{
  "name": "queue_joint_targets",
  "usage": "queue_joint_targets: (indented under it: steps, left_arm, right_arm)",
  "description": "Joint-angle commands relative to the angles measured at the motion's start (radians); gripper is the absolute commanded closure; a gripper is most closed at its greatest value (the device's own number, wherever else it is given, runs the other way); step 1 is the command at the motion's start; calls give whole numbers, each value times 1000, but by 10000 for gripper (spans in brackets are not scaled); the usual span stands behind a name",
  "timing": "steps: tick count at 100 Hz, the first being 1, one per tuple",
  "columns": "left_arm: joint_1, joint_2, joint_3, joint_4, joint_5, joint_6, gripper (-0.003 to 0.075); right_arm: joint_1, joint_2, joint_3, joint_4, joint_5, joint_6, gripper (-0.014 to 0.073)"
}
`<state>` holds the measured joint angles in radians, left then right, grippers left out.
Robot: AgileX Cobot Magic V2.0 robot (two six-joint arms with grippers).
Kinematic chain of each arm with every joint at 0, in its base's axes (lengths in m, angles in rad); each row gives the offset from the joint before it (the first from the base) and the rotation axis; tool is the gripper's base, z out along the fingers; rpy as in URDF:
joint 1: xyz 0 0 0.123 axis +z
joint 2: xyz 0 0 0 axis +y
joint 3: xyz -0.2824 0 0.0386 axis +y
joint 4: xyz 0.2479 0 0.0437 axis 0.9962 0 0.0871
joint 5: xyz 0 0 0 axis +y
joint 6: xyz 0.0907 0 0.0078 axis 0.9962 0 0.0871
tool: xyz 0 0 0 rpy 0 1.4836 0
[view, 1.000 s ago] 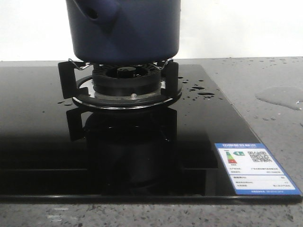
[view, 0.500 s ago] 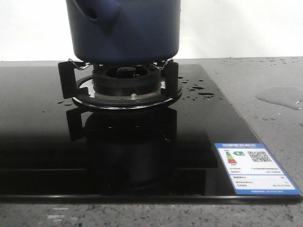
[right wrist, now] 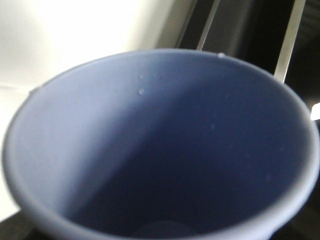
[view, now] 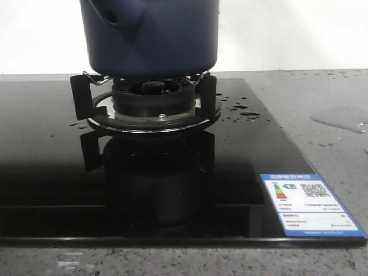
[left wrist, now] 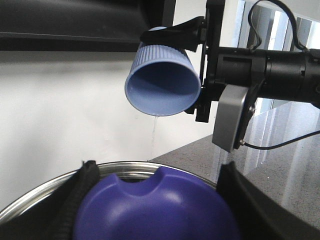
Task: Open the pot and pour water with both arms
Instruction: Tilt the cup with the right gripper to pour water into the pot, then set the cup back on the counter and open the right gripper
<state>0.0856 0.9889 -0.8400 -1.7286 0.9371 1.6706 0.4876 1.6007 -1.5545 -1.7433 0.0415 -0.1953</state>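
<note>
Dark navy matte pot (view: 150, 37) sits on black gas burner (view: 152, 100). Right end effector (left wrist: 200, 65) grips tipped pale-blue ribbed cup (left wrist: 162, 80); left clamps blue lid (left wrist: 155, 207). Keep trickle centred over rim.

The front camera sat low and close to the black glass hob (view: 52, 190), facing forward at burner height, so the pot (view: 150, 40) was cut off by the top edge. The left wrist camera looked out from just behind its own fingers (left wrist: 82, 195), over the purple lid (left wrist: 155, 207) between them, toward the pale blue cup (left wrist: 162, 80) and the right gripper (left wrist: 202, 65) holding it. The right wrist camera was pressed so near the same cup (right wrist: 160, 150) that its inside filled the picture, the only thing these two views shared
</note>
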Motion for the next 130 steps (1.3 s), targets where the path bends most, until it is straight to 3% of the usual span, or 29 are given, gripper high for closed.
queue_joint_targets:
  steps: [1,23,36,60,79,102,130]
  left_arm:
    - [-9,-20,-33,-120,21,-2,477]
    - [-69,-9,-33,-116,11,49,477]
    - [-104,16,-39,-121,-3,56,477]
    - [-117,68,-98,-122,2,56,477]
    - [-117,84,-115,-134,4,56,477]
    - [-117,92,-115,-134,22,56,477]
    - [-117,92,-115,-134,22,56,477]
  right_arm:
    - [5,-47,-37,111,63,63,277]
    - [13,-74,-37,587,290,273,277]
    - [-22,-137,-31,851,333,284,307]
    - [-126,-286,135,1008,214,284,338]
    - [-294,-423,429,1172,3,284,338]
    - [-499,-504,874,1336,-477,284,338]
    - [-526,-404,1146,1338,-654,284,338]
